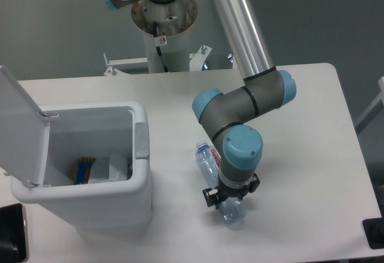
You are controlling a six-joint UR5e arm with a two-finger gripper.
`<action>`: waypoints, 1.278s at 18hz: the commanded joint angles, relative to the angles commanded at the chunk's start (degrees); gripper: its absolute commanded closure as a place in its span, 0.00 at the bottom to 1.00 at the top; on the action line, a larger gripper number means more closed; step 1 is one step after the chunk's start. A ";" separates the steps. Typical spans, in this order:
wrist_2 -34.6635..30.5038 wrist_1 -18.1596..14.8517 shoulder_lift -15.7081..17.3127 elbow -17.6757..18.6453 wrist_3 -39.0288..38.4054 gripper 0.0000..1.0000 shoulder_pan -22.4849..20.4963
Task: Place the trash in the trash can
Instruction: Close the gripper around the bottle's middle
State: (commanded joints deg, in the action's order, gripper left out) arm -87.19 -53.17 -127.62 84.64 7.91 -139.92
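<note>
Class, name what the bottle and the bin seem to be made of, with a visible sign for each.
Bottle: thin clear plastic, probably; blue-tinted, see-through and dented. Bin: seemingly moulded white plastic; smooth, slightly glossy walls with rounded corners.

There is just one fixed camera, mounted high and looking steeply down on the white rectangular table (300,95) from its front edge. It faces the arm's white pedestal (162,29) at the far side, close enough that the table's near corners run out of frame.
</note>
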 joint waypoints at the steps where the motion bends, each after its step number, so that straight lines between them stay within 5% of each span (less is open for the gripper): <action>1: 0.00 0.00 0.00 0.00 0.00 0.30 0.00; 23: -0.09 -0.18 0.53 0.18 0.18 0.42 0.00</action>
State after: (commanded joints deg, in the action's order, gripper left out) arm -87.28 -53.35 -127.09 84.81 8.09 -139.92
